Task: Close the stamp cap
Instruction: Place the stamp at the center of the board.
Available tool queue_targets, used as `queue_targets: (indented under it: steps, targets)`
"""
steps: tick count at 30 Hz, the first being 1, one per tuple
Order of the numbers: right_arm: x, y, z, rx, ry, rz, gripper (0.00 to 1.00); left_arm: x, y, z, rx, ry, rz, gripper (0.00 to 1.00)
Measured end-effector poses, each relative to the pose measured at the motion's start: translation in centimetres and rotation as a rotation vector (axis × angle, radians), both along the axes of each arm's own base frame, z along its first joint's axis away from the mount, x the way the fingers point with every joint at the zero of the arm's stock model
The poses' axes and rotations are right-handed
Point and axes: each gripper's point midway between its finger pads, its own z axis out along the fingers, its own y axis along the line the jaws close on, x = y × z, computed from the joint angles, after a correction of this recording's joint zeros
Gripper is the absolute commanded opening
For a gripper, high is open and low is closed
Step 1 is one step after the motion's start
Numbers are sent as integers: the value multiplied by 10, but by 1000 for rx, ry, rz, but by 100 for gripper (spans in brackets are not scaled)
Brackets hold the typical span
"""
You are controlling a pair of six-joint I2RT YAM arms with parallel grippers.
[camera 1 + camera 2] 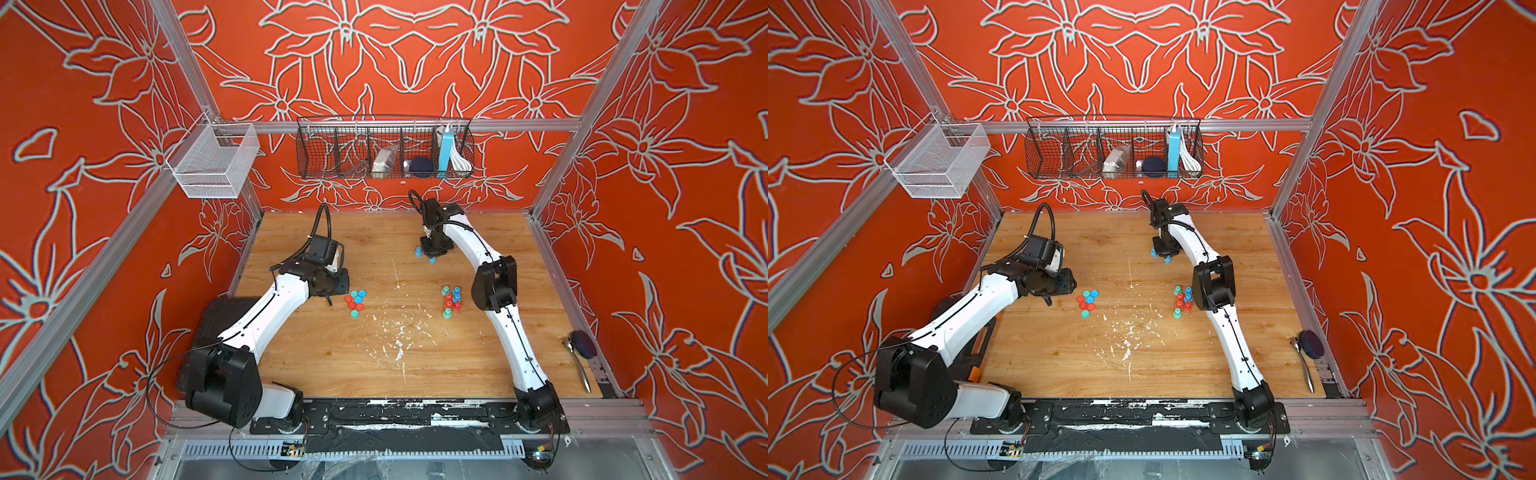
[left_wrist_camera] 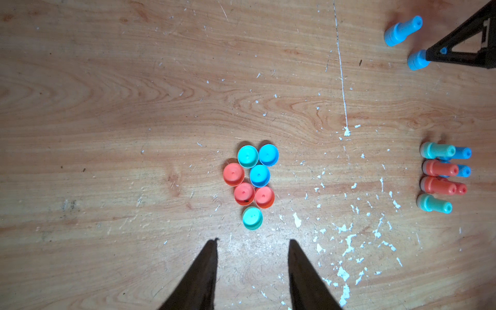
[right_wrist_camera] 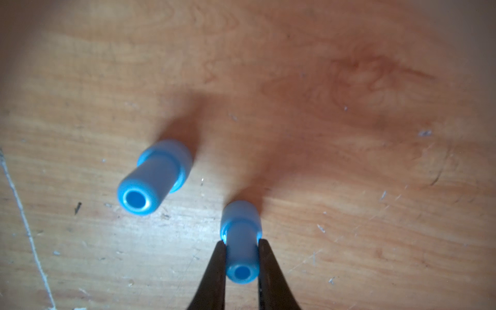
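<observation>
**Right hand grips a blue stamp at the far side of a paint-flecked tabletop**

Nearest the viewer, a scuffed black rail (image 1: pixel 415 415) carries both arm bases along the near edge of the wooden tabletop (image 1: pixel 332 365). At the near right a metal spoon (image 1: pixel 578 365) lies beside a dark round pad (image 1: pixel 584 343). White flecks (image 1: pixel 399 340) are scattered over the middle of the wood, and a thin white scratch runs from them toward the far side.

Farther in, left of centre, seven loose caps (image 2: pixel 251 185) in red, teal and blue sit packed together. The left hand (image 2: pixel 252 243) hovers just left of them, its jaws parted with nothing between them. Right of centre, well apart from the caps, a cluster of stamps (image 1: pixel 451 301) stands upright in the same colours.

Beyond these, toward the far edge, the right hand (image 3: pixel 241 241) is closed around the stem of a blue stamp (image 3: pixel 241 257), which is upright with its wide end down. A second blue stamp (image 3: pixel 155 177) stands free just to its left.

On the far wall a black wire basket (image 1: pixel 324 153) hangs from an aluminium frame bar (image 1: pixel 519 124). A white mesh basket (image 1: pixel 212 162) hangs at the far left. Red walls (image 1: pixel 83 166) with pale flower outlines enclose three sides.
</observation>
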Motion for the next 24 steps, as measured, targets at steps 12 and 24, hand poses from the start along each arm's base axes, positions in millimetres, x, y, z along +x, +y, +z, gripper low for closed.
queue_targets:
  steps: [12, 24]
  targets:
    - [19, -7, 0, 21, -43, -21, 3, 0, 1, 0, -4, 1, 3, 44]
    - [23, -7, 1, 25, -53, -21, 27, 1, 2, 0, -6, 1, 5, 44]
